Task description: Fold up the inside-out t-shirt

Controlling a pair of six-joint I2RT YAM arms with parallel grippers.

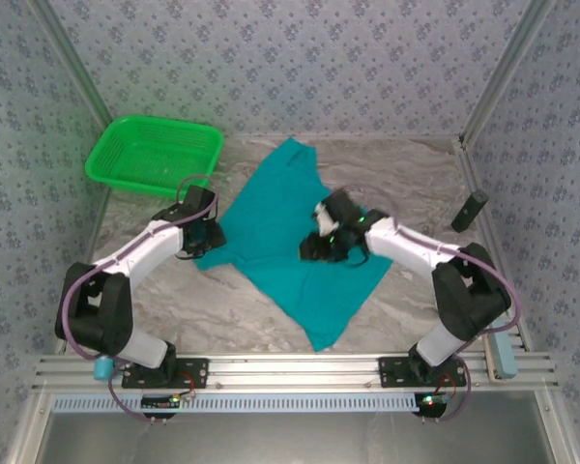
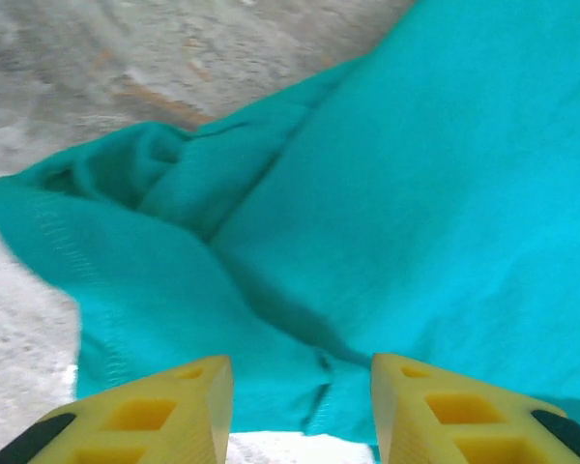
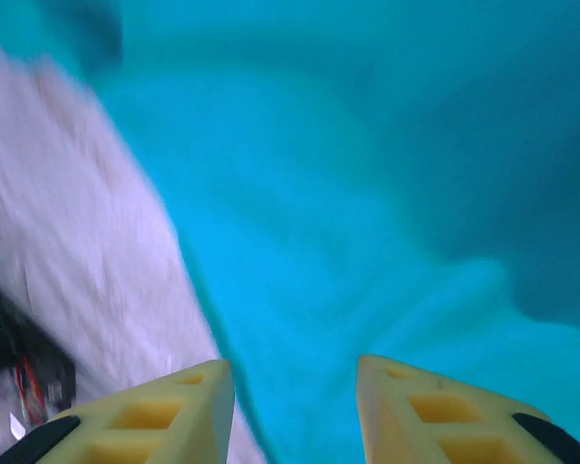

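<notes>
Walls (image 1: 300, 58) papered in pale blue-grey with a small repeating sprig pattern close in three sides (left, back and right). Bare aluminium posts (image 1: 504, 70) run up the back corners. The counter (image 1: 222, 309) is marbled grey and white, evenly lit, with only soft shadows. A slotted metal rail (image 1: 290, 367) spans its near edge; below it lies what may be a plain grey panel (image 1: 290, 440).

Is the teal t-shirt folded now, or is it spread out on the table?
Spread out, not folded. The t-shirt lies mostly flat on the table; one hemmed corner is bunched up.
</notes>
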